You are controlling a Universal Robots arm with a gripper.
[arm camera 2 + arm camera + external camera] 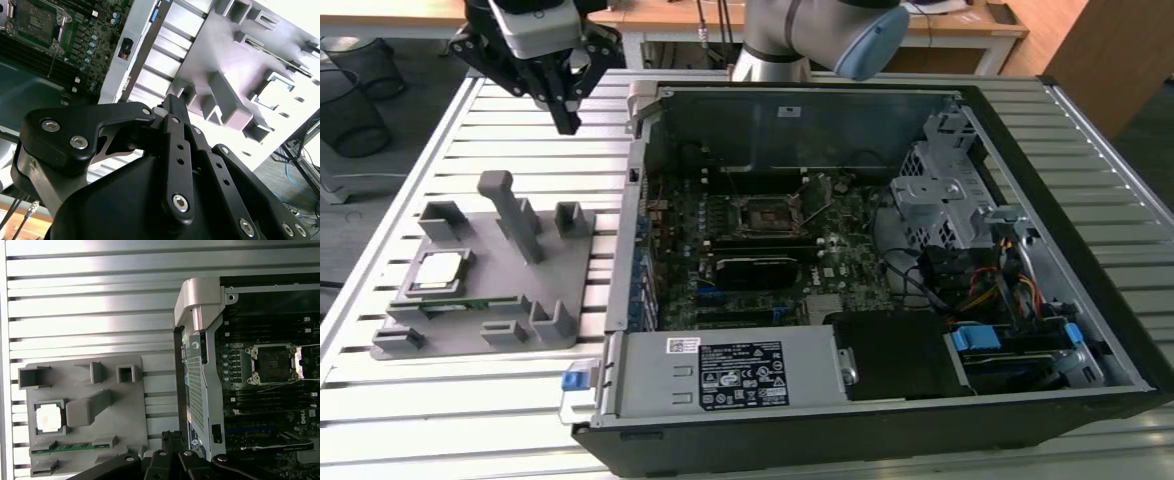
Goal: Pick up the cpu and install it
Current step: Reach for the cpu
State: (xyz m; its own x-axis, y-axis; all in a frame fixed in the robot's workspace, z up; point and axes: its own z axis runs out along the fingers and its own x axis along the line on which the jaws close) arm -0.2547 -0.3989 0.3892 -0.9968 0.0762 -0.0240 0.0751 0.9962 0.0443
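The cpu [440,268] is a small square chip with a shiny silver top. It lies flat in a pocket of the grey fixture tray [582,272] on the slatted table, at the exterior view's left. In the first wrist view the cpu [50,418] looks bright white in the tray [125,410]; the second wrist view shows the cpu [275,93] too. My gripper [567,124] hangs in the air beyond the tray's far side, shut and holding nothing, well clear of the chip. Both wrist views show its black fingertips [172,436] [171,102] together. The motherboard's empty socket [767,214] [275,362] sits inside the open computer case.
The open black computer case [1067,120] takes up the exterior view's right, with cables, drive cage and power supply [720,375] inside. A green memory stick [75,446] lies in the tray. One tall post rises from the tray. Black mesh bins [354,110] stand off the table.
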